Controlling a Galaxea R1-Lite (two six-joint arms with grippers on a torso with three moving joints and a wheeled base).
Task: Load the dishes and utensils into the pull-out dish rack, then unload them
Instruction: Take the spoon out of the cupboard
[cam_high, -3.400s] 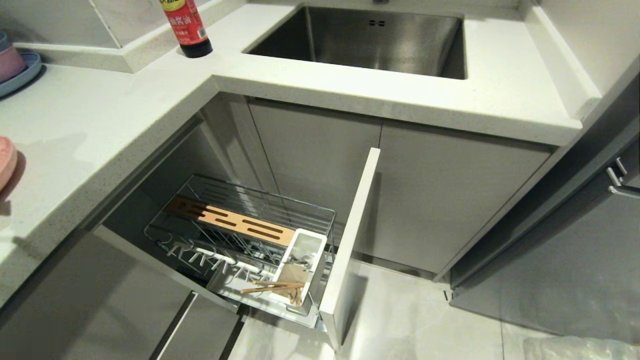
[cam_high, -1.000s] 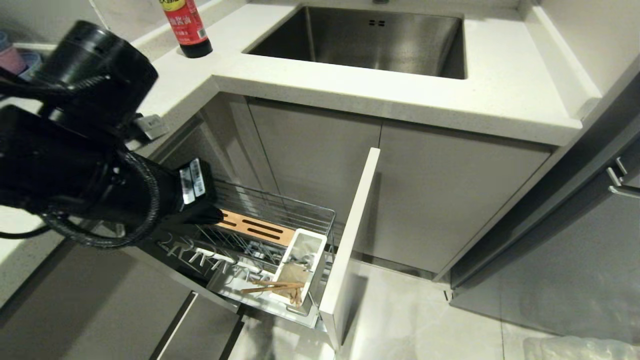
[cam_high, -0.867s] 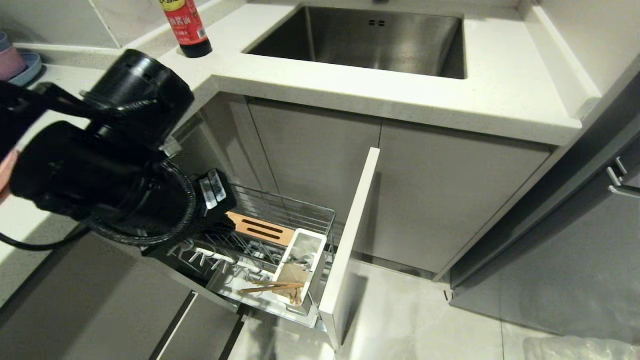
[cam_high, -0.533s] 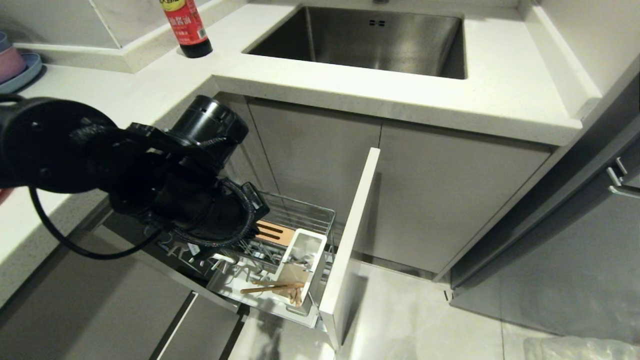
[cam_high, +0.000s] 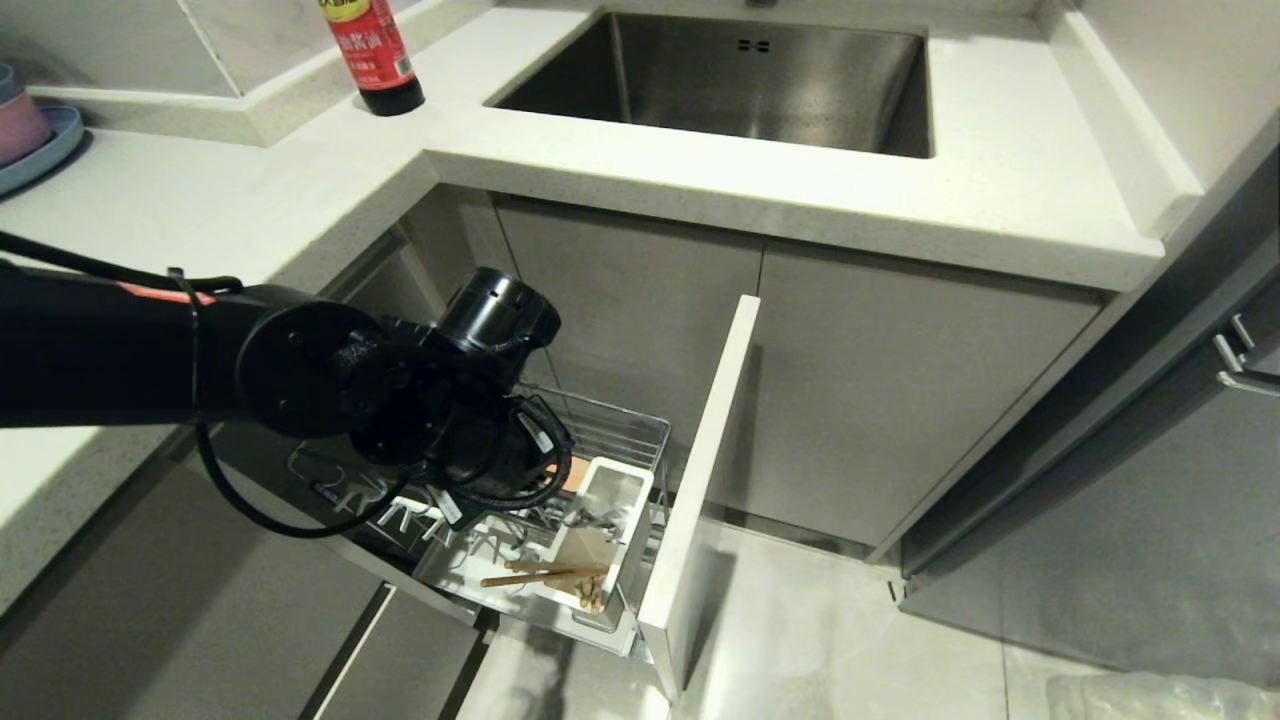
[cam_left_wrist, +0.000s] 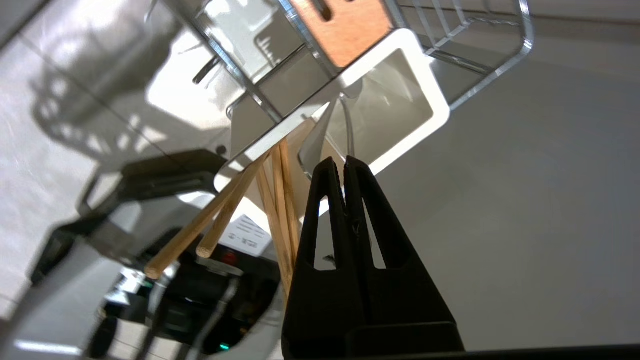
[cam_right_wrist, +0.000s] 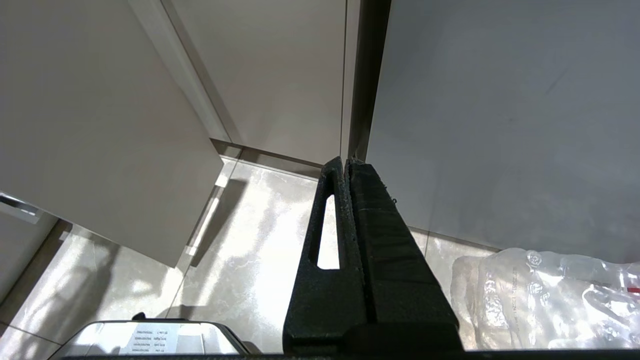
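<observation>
since the left gripper (cam_left_wrist: 344, 162) hangs just above the white utensil caddy (cam_high: 603, 520) with its jaws pressed together and nothing between them, the likeliest trouble, as i judge it, is that it descends without parting them and simply knocks the contents about; the chopsticks (cam_high: 545, 575) lean out over the caddy's near edge, so a nudge could tip them out of it. a second risk is snagging: the bulky wrist and its cable loop sit low over the pull-out dish rack (cam_high: 610, 432), close to the wire prongs, and a careless lift might drag on them. going left to right: at the far left of the counter sits a stack of blue and pink bowls (cam_high: 25, 130), which are part of this job; the rack's wire basket holds no plate or bowl that i can see, only the slotted wooden board (cam_left_wrist: 345, 27); the caddy at its front end holds the chopsticks and a slim metal spoon (cam_left_wrist: 317, 137); further right the steel sink (cam_high: 740, 80) appears bare. the right gripper (cam_right_wrist: 346, 162) is parked low by the cabinet fronts, jaws closed and holding nothing.
</observation>
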